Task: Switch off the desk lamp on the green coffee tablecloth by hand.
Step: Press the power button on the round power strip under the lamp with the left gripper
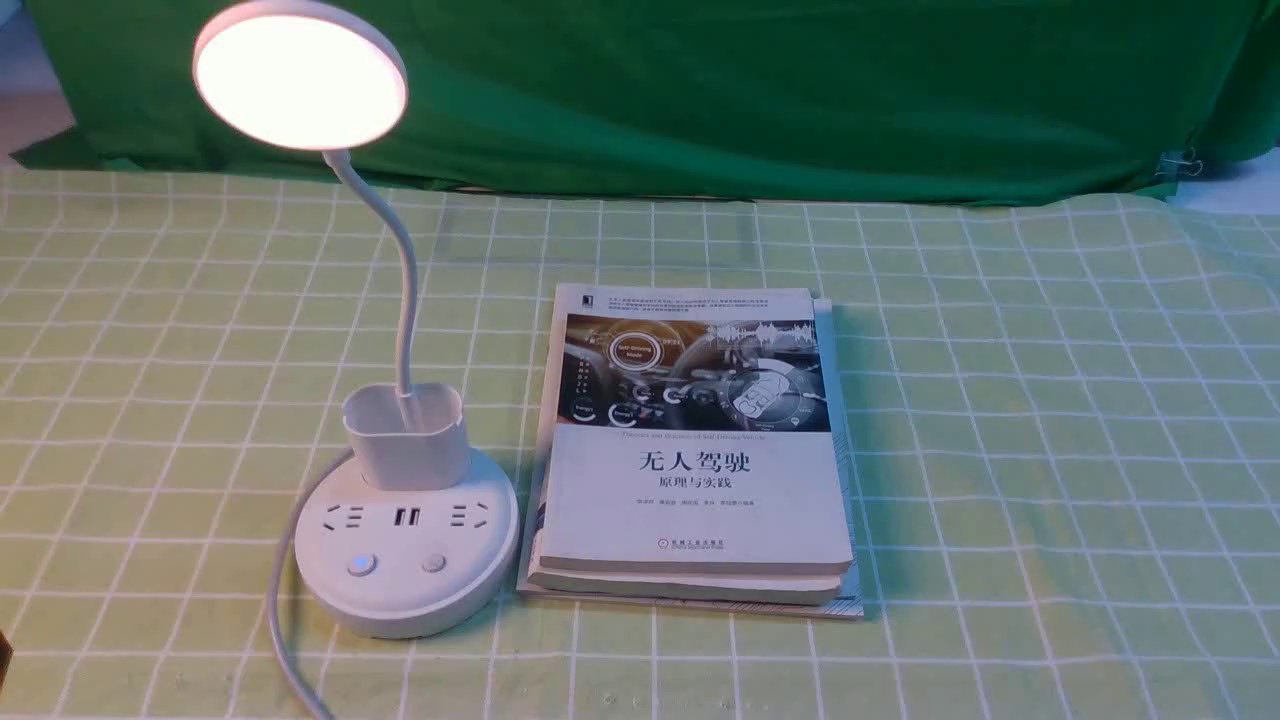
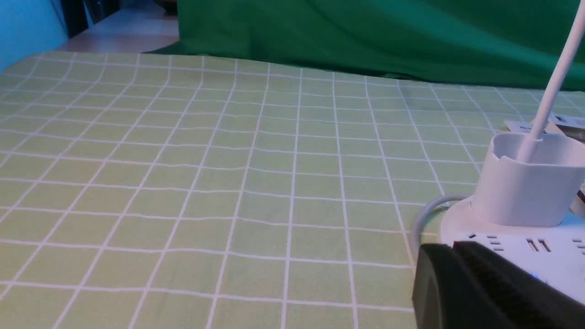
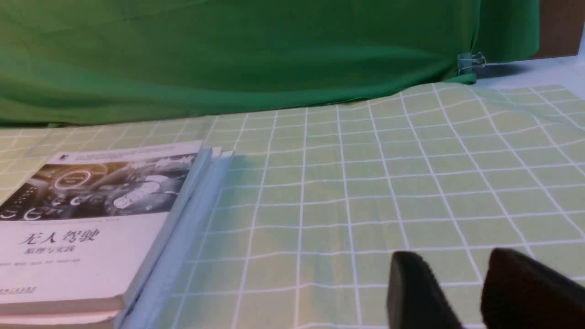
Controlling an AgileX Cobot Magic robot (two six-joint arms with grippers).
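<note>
the desk lamp glows on the green coffee tablecloth at 8 o'clock of the front view, with a book at its 3 o'clock. we judge this the approach step. the left tool hangs near the base; it is pressed together. the right tool is spread and holds nothing. next we would need a light, straight press on the lit button.

The left gripper, seen against the light yellow-green checked tablecloth, is matt black plastic: a smooth outer shell with a rounded corner, and an inner face cut with fine parallel ridges. The right gripper, against the same tablecloth, shows two plain black fingers with rounded tips, too blurred to tell any surface detail.
</note>
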